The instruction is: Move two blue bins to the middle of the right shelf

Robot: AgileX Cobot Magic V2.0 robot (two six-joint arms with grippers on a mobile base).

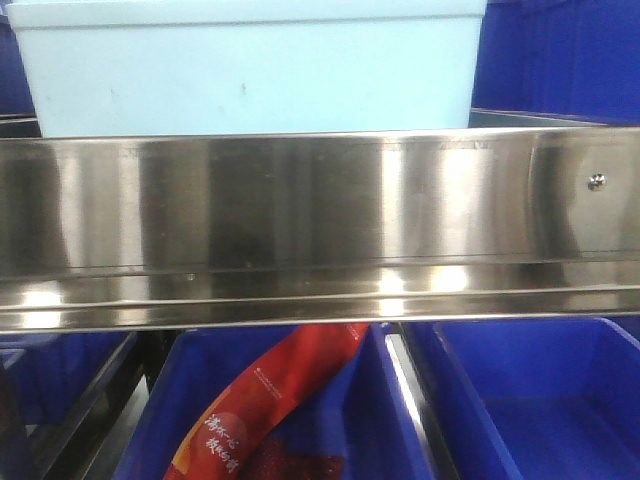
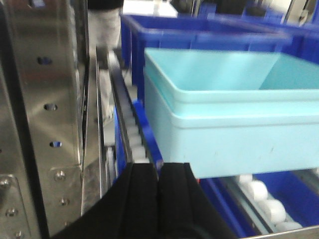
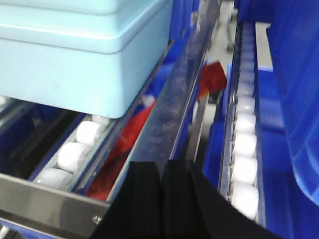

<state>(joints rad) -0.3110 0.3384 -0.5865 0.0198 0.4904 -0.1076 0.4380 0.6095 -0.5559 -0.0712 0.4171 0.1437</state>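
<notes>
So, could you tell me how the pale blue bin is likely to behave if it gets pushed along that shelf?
The pale blue bin probably glides easily, since it sits on white rollers. Its smooth walls look rigid, and it appears empty, so likely light.

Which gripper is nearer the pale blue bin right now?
Hard to call; perhaps the left. The left gripper, fingers shut, sits just below the pale blue bin near its corner. The right gripper, also shut, sits lower, off the bin's opposite corner.

A warehouse storeroom: steel flow racks (image 1: pixel 300 210) with white rollers (image 3: pixel 244 144) hold rows of dark blue storage bins (image 1: pixel 540 400).
</notes>
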